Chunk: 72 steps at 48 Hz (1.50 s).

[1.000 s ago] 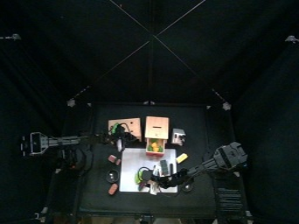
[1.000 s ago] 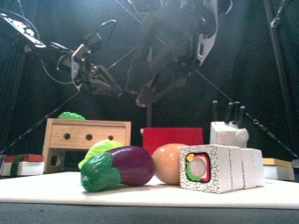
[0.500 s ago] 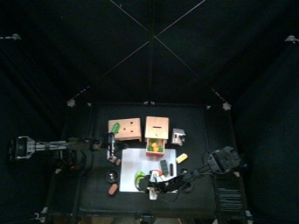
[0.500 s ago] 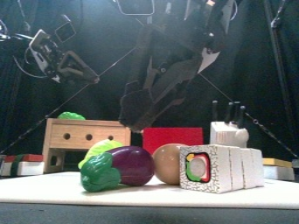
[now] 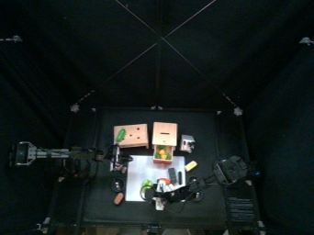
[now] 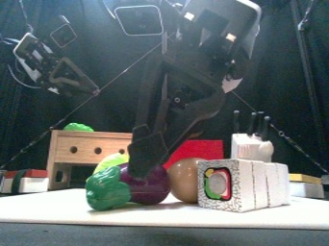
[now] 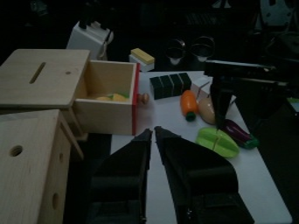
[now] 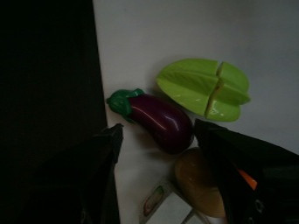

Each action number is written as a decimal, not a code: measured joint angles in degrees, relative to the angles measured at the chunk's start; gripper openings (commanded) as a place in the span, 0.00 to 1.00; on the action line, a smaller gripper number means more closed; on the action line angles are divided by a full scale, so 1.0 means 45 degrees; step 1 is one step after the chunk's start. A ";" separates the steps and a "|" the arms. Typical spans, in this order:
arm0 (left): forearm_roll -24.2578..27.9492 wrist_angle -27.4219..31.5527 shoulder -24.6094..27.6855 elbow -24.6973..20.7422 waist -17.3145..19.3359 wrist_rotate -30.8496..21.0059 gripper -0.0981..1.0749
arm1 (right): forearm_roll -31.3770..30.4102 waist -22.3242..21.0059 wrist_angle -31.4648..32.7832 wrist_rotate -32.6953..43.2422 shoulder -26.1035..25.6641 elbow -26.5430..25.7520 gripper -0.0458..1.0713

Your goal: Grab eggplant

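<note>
We found the task partly advanced: the approach was made, the grasp was not.

1. Target. The glossy purple eggplant with a green stalk cap (image 8: 160,121) lay on the white rectangular cutting board (image 8: 176,35), just beside the lime-green leafy cabbage piece (image 8: 208,87). In the top view the board sat at about 6 o'clock on the small black table (image 5: 95,156), and the eggplant lay near the board's 7 o'clock corner. In the front view the eggplant (image 6: 152,184) rested on the board between the green leafy piece and the round tan egg-shaped item (image 6: 188,179), with the white sushi-roll block (image 6: 244,184) further toward 3 o'clock.

2. Right claw. The right gripper (image 8: 158,144) hung directly over the eggplant, its two black jaws spread apart with the fruit's lower end lying between them. We saw no contact between jaws and fruit. In the front view the right arm's black body came down steeply onto the eggplant.

3. Left claw. The left gripper (image 7: 155,157) waited at about 9 o'clock, near the pale wooden boxes (image 7: 70,87); its jaws stood nearly together, holding nothing.

4. Remaining. We judged that the final descent, the closing of the jaws on the eggplant and the lift were all still to be done.
</note>
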 measured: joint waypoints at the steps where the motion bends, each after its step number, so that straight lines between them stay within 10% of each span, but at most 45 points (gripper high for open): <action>1: 0.0000 0.0000 0.0000 0.0000 0.0000 0.0000 0.58 | 0.0020 0.0000 0.0000 0.0000 0.0020 0.0000 0.90; 72: -0.0312 0.0020 0.0000 0.0000 0.0000 0.0000 0.58 | 0.0449 -0.0352 -0.0254 0.0000 0.0586 -0.0371 0.89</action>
